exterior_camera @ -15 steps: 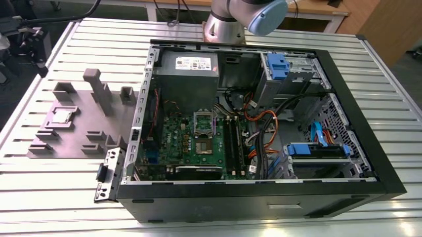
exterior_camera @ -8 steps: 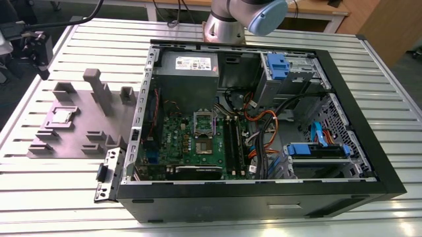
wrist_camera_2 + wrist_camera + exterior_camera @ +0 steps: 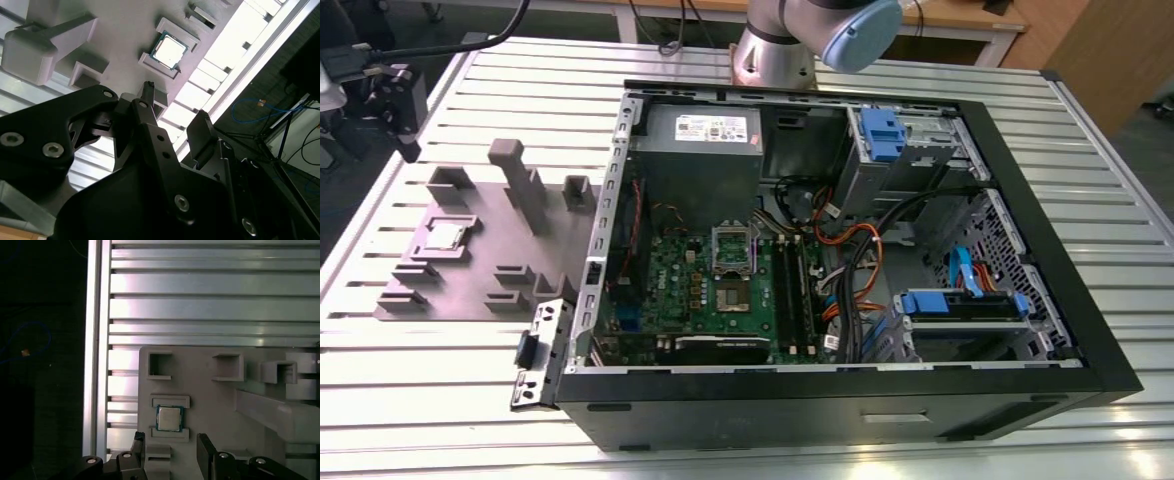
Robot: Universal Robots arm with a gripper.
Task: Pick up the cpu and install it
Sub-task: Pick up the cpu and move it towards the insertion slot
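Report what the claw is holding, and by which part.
Nothing. The claw is open and empty; the cpu lies in its nest on the fixture plate, apart from it.

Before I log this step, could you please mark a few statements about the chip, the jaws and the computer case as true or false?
1. The chip lies on the grey plate, between two raised blocks. True.
2. The jaws are shut on the chip. False: they stand open and hold nothing.
3. The computer case lies open on the slatted table. True.
4. The chip sits inside the case. False: it is on the plate, to the exterior view's left of the case.
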